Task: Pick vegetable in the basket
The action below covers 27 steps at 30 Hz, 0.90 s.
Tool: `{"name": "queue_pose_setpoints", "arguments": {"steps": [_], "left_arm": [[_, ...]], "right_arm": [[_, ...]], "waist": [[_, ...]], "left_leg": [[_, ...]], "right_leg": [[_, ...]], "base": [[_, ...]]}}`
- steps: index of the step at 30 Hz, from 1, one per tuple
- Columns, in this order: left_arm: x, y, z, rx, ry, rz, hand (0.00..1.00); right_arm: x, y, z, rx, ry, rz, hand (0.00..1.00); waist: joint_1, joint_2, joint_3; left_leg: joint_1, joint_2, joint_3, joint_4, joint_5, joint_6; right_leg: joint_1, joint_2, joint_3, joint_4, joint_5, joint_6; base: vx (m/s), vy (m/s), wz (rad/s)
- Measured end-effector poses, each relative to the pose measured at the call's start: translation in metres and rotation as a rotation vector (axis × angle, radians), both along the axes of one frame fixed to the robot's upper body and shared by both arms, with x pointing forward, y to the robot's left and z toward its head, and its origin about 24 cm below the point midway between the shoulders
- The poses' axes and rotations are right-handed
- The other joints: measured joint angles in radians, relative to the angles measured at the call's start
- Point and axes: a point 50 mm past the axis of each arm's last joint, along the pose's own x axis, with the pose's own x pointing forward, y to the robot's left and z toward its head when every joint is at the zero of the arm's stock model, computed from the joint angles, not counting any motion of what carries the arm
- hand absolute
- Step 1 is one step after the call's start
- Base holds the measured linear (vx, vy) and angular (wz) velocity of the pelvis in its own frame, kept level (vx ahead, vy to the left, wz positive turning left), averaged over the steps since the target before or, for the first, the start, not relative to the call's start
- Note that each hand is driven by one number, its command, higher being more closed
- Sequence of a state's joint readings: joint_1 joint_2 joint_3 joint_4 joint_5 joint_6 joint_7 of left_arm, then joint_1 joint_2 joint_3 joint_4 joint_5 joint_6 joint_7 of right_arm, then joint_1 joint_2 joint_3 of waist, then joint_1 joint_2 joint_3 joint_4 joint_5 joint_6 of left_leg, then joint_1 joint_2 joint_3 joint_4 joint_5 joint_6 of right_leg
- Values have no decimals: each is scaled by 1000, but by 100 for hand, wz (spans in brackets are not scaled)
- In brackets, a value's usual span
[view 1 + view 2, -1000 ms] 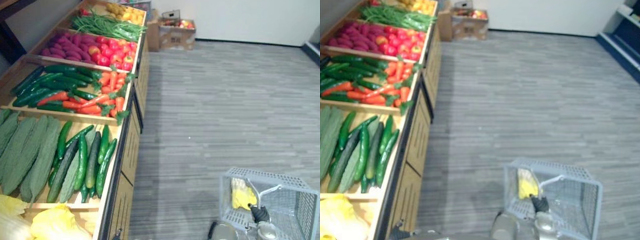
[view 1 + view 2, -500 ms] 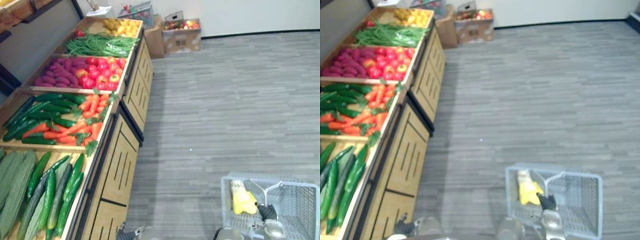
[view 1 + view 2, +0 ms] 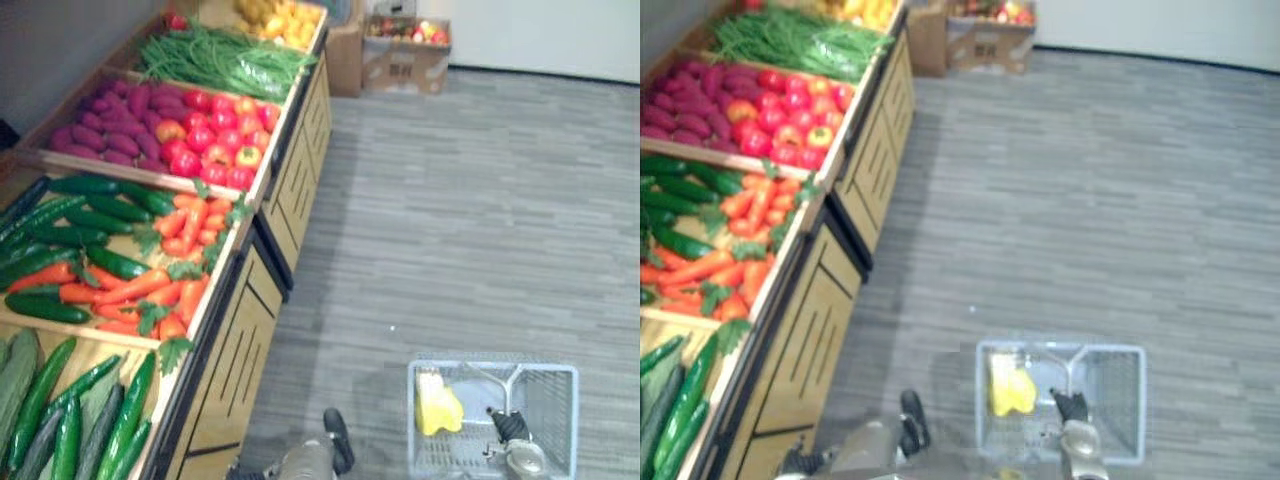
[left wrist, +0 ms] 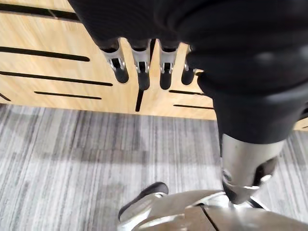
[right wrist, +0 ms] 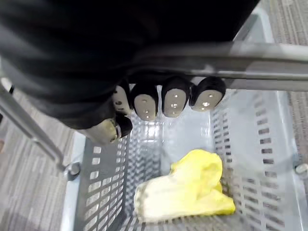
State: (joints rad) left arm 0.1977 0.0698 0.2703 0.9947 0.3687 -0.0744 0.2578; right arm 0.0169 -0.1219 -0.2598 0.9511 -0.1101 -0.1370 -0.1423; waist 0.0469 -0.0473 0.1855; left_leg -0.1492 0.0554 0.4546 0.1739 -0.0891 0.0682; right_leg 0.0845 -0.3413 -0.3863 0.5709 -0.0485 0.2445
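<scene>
A grey plastic basket (image 3: 540, 368) hangs over the floor at the lower right, to the right of the vegetable stand. My right hand (image 5: 168, 98) is shut on its metal handle (image 5: 231, 53), fingers curled round the bar; it also shows from above as my right hand (image 3: 508, 428). A pale yellow leafy vegetable (image 5: 192, 187) lies in the basket's left end (image 3: 436, 405). My left hand (image 4: 139, 65) hangs beside the stand's wooden front, fingers straight, holding nothing.
The wooden stand (image 3: 235, 370) runs along the left with bins of long cucumbers (image 3: 100, 420), carrots (image 3: 150, 285), dark cucumbers (image 3: 90, 215), red fruit (image 3: 215, 140), purple roots (image 3: 110, 115) and green beans (image 3: 220, 60). Cardboard boxes (image 3: 405, 55) stand at the far wall. Grey floor spreads to the right.
The whole picture has shifted, so the camera has moved along the stand. The basket stays in my right hand with the yellow vegetable inside.
</scene>
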Motion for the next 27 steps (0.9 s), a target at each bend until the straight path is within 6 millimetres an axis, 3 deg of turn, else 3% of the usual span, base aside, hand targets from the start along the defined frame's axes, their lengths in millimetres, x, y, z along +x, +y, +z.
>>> {"name": "queue_pose_setpoints", "arguments": {"steps": [1,2,3,4,5,6,7,9,10,13,15,16,17,18,20,24,27], "left_arm": [[-3,4,1,11,8,-10,0],[-3,8,1,21,11,-9,0],[0,8,2,24,6,-7,0],[11,7,5,27,-31,-18,0],[19,6,7,27,-62,-24,0],[29,4,11,26,-102,-25,0],[39,-1,14,22,-137,-48,0],[53,-6,18,19,-183,-78,0],[64,-11,21,10,-217,-94,0],[66,-13,21,5,-227,-103,0],[58,-5,21,25,-208,-97,0],[54,-1,20,32,-199,-90,0],[51,-4,17,13,-184,-56,0],[40,-6,13,-3,-162,-24,0],[22,-11,4,-35,-93,33,0],[-13,-9,-5,-59,23,112,0],[-22,-6,-7,-63,57,149,0]], "right_arm": [[-1,2,-1,-1,6,11,100],[3,2,1,-15,-2,46,100],[2,1,1,-22,-1,54,100],[2,2,0,-23,0,60,100],[1,2,-1,-18,3,51,100],[-2,0,-2,-2,7,11,100],[-9,-3,-5,8,19,-38,100],[-21,-8,-7,6,45,-76,100],[-32,-14,-10,1,74,-111,100],[-48,-12,-17,13,150,-122,100],[-66,-5,-25,58,209,-175,100],[-69,-2,-26,71,214,-188,100],[-71,-11,-25,54,226,-220,100],[-70,-22,-22,34,223,-224,100],[-63,-33,-17,7,203,-227,100],[-52,-47,-9,-36,157,-219,100],[-42,-45,-7,-32,122,-214,100]], "waist": [[0,-17,-12],[-1,-41,-12],[-7,-40,-12],[-17,-31,-5],[-16,-32,-6],[-20,-12,3],[-25,-3,0],[-32,-2,-4],[-16,2,-6],[-3,12,-23],[10,-32,-56],[10,-52,-62],[7,-9,-64],[19,17,-59],[11,45,-54],[-8,56,-55],[-12,55,-54]], "left_leg": [[8,-18,1,2,-10,0],[36,-53,-15,2,-30,8],[47,-65,-44,2,-38,20],[66,-77,-107,3,-46,35],[77,-79,-161,4,-47,44],[104,-82,-241,0,-50,43],[126,-97,-335,-4,-53,40],[138,-116,-446,3,-59,31],[140,-129,-553,39,-82,9],[117,-132,-722,118,-139,-41],[73,-144,-834,189,-183,-103],[58,-146,-838,201,-192,-118],[48,-90,-839,210,-194,-146],[40,-43,-808,186,-162,-176],[20,7,-710,152,-93,-197],[48,136,-169,43,36,-164],[53,142,-70,-16,68,-144]], "right_leg": [[-53,-39,36,108,32,-9],[-120,-75,110,252,144,-61],[-139,-70,146,301,224,-64],[-189,-27,218,408,191,-52],[-225,13,235,472,73,-58],[-251,49,205,490,-43,-85],[-261,51,145,415,-111,-109],[-255,47,115,204,-140,-119],[-258,61,190,-21,-136,-114],[-250,74,322,-261,-119,-100],[-242,51,291,-355,-65,-21],[-233,43,263,-365,-1,-34],[-217,69,182,-329,9,-47],[-198,92,125,-335,-13,-82],[-160,109,42,-367,-23,-102],[-97,138,-83,-424,-34,-140],[-78,154,-131,-455,-36,-143]], "base": [[250,132,29],[221,82,45],[359,115,97],[257,64,124],[314,44,180],[296,1,209],[295,-25,221],[318,-127,231],[352,-212,230],[312,-306,207],[331,-520,209],[293,-579,207],[234,-506,158],[187,-460,137],[78,-340,108],[5,-260,84],[-30,-54,46]]}}
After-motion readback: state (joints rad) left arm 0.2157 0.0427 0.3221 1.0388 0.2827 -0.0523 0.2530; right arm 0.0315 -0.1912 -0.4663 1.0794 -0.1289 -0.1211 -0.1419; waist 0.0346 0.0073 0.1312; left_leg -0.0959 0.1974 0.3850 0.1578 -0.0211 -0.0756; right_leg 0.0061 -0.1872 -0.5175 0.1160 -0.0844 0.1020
